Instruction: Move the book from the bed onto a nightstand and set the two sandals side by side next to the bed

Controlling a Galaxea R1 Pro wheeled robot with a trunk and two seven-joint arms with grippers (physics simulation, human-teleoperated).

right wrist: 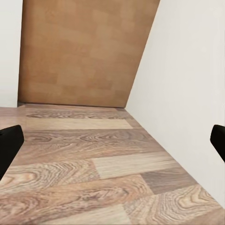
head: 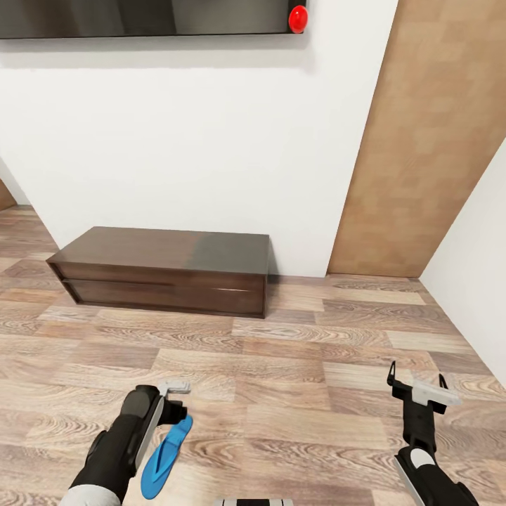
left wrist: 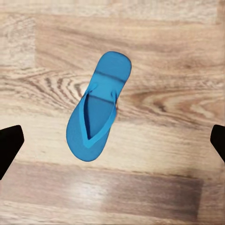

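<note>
One bright blue sandal (head: 165, 457) lies flat on the wood-plank floor, strap side up. My left gripper (head: 176, 411) hangs just above it, open. In the left wrist view the sandal (left wrist: 98, 112) lies between the two wide-spread dark fingers of that gripper (left wrist: 112, 140), with nothing touching it. My right gripper (head: 417, 379) stands open and empty over bare floor at the right; the right wrist view shows its fingers (right wrist: 112, 145) spread towards a corner of the room. The book, the bed and the nightstand are out of view.
A long dark brown TV bench (head: 165, 270) stands against the white wall ahead, under a wall-mounted black TV (head: 140, 17). A brown wooden panel (head: 414, 140) and a white wall (head: 474, 246) close off the right side. Open floor (head: 302, 365) lies between me and the bench.
</note>
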